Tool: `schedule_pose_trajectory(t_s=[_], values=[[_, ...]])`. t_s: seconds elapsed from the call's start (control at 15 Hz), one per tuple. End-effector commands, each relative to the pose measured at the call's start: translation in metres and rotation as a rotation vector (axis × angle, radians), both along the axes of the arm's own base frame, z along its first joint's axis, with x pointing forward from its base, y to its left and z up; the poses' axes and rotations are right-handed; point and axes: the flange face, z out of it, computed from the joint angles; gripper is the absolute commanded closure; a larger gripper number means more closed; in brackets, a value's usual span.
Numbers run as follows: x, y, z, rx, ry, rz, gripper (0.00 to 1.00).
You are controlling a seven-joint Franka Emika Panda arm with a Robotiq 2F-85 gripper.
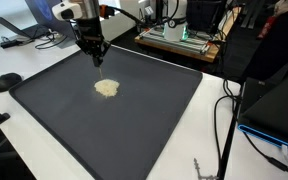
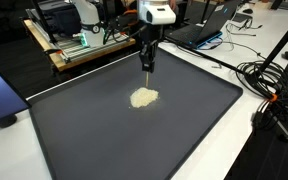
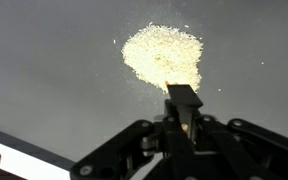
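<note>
A small pile of pale yellow grains (image 1: 106, 88) (image 2: 143, 97) lies near the middle of a large black mat (image 1: 134, 125) (image 2: 134, 140). My gripper (image 1: 98, 60) (image 2: 146, 68) hangs point-down well above the mat, behind the pile and close to its far edge. In the wrist view the grain pile (image 3: 164, 57) spreads right in front of my gripper (image 3: 184, 100), whose dark fingertips are nearly together as one narrow block. The jaws are nearly shut, and a thin wooden stick is held between them, pointing down toward the pile. Loose grains are scattered around the pile.
The mat lies on a white table (image 1: 44, 55). A small black object (image 1: 7, 82) sits by one mat corner. A wooden tray of electronics (image 1: 179, 35) stands behind. Cables (image 2: 269, 85) trail beside the mat, with a laptop (image 2: 199, 30) beyond it.
</note>
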Motion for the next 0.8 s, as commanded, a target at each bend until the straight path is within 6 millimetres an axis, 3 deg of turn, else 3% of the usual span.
schedule_pose_trajectory(t_s=[0.0,0.33,0.73], values=[[0.000,0.028,0.004,-0.109,-0.004,0.021,0.97],[-0.002,0.084,-0.001,-0.252,-0.010,0.079,0.97],[-0.008,0.144,-0.021,-0.400,-0.005,0.111,0.97]])
